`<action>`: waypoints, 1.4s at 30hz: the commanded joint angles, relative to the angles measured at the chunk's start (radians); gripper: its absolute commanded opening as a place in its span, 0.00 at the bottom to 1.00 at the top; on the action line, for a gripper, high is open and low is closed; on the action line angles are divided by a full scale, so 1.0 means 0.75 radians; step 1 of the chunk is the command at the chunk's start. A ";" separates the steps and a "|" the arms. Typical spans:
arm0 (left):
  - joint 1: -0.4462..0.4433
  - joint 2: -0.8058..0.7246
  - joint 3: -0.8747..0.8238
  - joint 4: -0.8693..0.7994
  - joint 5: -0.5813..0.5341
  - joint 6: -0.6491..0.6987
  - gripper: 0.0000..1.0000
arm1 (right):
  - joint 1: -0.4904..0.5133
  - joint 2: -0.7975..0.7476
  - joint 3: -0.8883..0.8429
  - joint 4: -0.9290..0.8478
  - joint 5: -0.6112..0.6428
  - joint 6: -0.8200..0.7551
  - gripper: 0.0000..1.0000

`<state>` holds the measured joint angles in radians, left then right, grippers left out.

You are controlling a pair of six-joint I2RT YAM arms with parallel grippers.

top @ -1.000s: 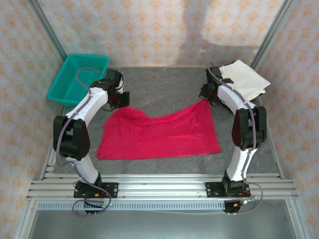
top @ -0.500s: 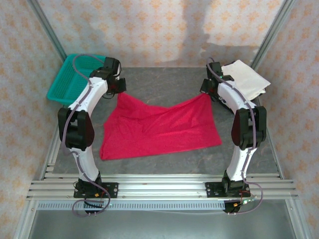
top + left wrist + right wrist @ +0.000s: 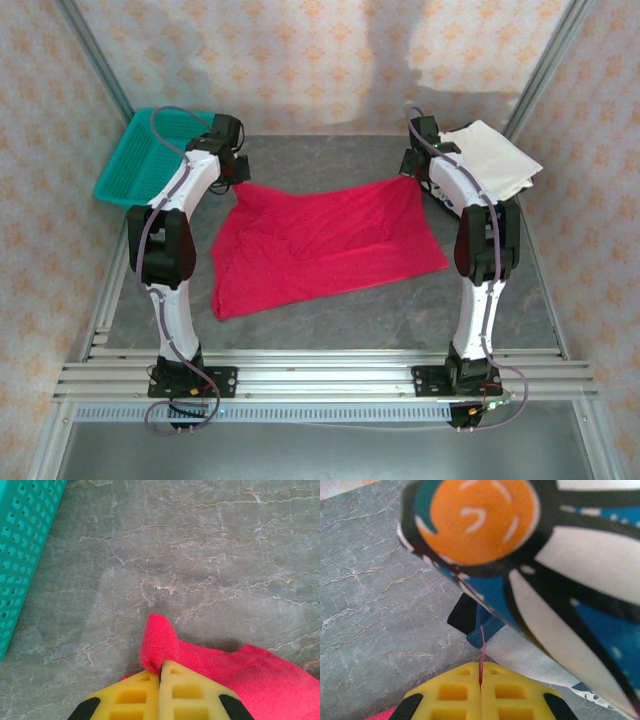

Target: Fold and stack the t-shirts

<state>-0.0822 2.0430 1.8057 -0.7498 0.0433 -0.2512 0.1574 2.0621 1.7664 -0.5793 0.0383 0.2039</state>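
- Holds the red t-shirt (image 3: 320, 245) by its two far corners. Lies spread over the middle of the grey worktop (image 3: 330, 160), near edge flat, rumpled toward the left.
- Pinches the far-left corner in the left end effector (image 3: 161, 667): yellow pads pressed together, a fold of red cloth poking out ahead of them. Sits near the teal mesh basket (image 3: 25, 545) without touching it.
- Pinches the far-right corner in the right end effector (image 3: 481, 672), closed on a thin red edge caught between the pads.
- Crowds up against printed fabric (image 3: 530, 555) in orange, blue, white and black; probably part of the folded white t-shirt (image 3: 495, 160) at the far right, though hard to tell.
- Expect light, limp, unbreakable cloth: sags between grips, wrinkles easily, drags on the stone-like surface.
- Best taken at corners, hems or shoulder seams, where doubled layers give bite; a mid-panel pinch only gathers a bunch.
- Keep both corners taut and level for a square fold, and mind snagging the neighbouring folded shirt.
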 commanded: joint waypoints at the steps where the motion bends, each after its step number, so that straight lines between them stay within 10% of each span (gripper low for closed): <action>1: 0.009 -0.058 0.001 0.017 0.008 0.024 0.00 | 0.001 -0.004 0.054 -0.025 0.053 -0.034 0.00; 24: -0.114 -1.006 -1.111 0.152 0.142 -0.330 0.00 | -0.037 -0.332 -0.471 0.077 0.060 -0.147 0.00; 42: -0.230 -1.138 -1.463 0.105 -0.007 -0.610 0.00 | -0.042 -0.377 -0.708 0.141 0.162 -0.131 0.00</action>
<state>-0.2440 1.2125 0.7368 -0.6388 0.1051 -0.6651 0.1337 1.8088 1.2625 -0.4919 0.1017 0.1032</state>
